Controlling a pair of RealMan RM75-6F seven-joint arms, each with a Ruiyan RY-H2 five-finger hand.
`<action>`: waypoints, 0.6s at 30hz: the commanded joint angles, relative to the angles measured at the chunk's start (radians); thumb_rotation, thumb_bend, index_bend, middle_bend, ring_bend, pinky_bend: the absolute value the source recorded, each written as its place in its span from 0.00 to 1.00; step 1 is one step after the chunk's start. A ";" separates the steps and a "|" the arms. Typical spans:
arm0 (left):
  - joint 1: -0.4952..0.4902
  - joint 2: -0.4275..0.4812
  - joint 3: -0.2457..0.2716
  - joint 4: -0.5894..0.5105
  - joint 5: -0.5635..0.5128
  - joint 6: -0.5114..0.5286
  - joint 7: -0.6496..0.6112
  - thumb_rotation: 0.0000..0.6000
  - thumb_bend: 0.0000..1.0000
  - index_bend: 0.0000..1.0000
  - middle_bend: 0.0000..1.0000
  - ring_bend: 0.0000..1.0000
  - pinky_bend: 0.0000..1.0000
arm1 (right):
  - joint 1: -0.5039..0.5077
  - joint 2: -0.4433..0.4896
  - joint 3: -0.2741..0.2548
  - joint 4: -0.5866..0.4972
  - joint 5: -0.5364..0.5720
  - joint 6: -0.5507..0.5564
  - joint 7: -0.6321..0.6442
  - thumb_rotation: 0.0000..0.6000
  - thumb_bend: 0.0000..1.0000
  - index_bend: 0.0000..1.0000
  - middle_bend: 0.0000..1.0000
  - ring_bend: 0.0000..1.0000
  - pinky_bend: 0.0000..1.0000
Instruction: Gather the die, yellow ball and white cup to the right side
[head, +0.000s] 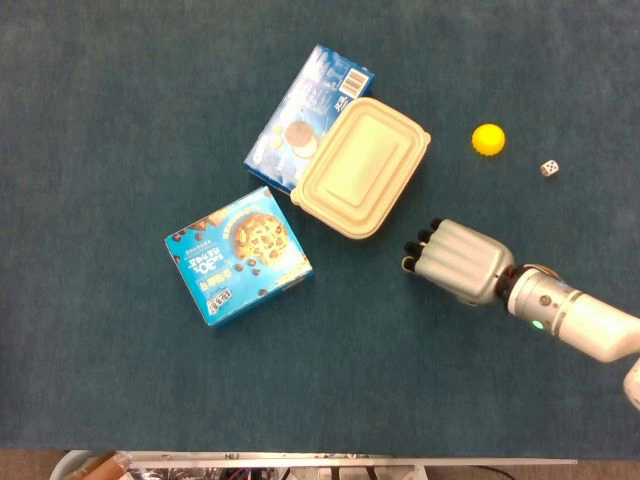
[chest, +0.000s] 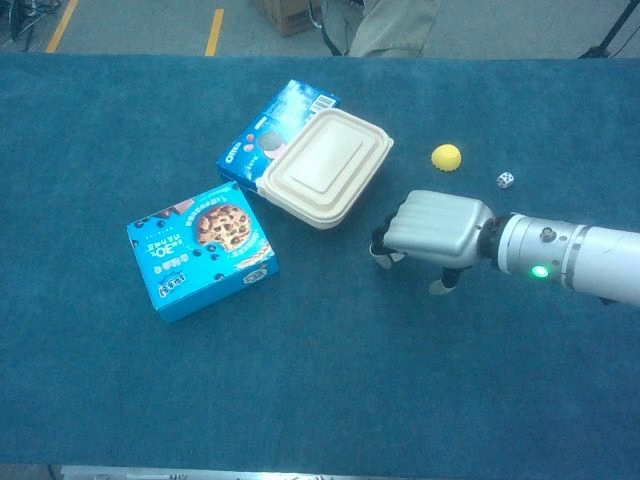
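The yellow ball (head: 488, 139) (chest: 446, 156) and the small white die (head: 549, 168) (chest: 505, 180) lie apart on the blue cloth at the far right. My right hand (head: 458, 262) (chest: 435, 228) hovers palm down just below and left of them, its fingers curled toward the cloth. In the chest view a small white bit (chest: 384, 257) shows under the fingertips; I cannot tell whether it is the white cup or a finger pad. No cup shows plainly in either view. My left hand is out of sight.
A cream lidded food container (head: 363, 167) (chest: 325, 167) lies just left of the hand, overlapping a blue Oreo box (head: 310, 100) (chest: 270, 125). A blue chocolate-chip cookie box (head: 238, 255) (chest: 200, 249) sits further left. The table's near edge runs along the bottom.
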 joint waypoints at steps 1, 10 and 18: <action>-0.002 -0.001 0.000 0.001 0.002 -0.003 -0.002 0.83 0.29 0.33 0.38 0.33 0.18 | -0.008 0.014 -0.008 -0.003 0.000 0.011 -0.006 1.00 0.11 0.39 0.35 0.34 0.40; -0.012 -0.012 -0.005 0.016 0.001 -0.019 -0.014 0.83 0.29 0.33 0.38 0.33 0.18 | -0.076 0.171 -0.045 -0.075 -0.036 0.122 0.032 1.00 0.11 0.39 0.37 0.52 0.40; -0.016 -0.015 -0.005 0.013 0.007 -0.022 -0.009 0.83 0.29 0.33 0.38 0.33 0.18 | -0.088 0.165 -0.023 -0.051 -0.100 0.166 0.058 1.00 0.11 0.39 0.37 0.40 0.40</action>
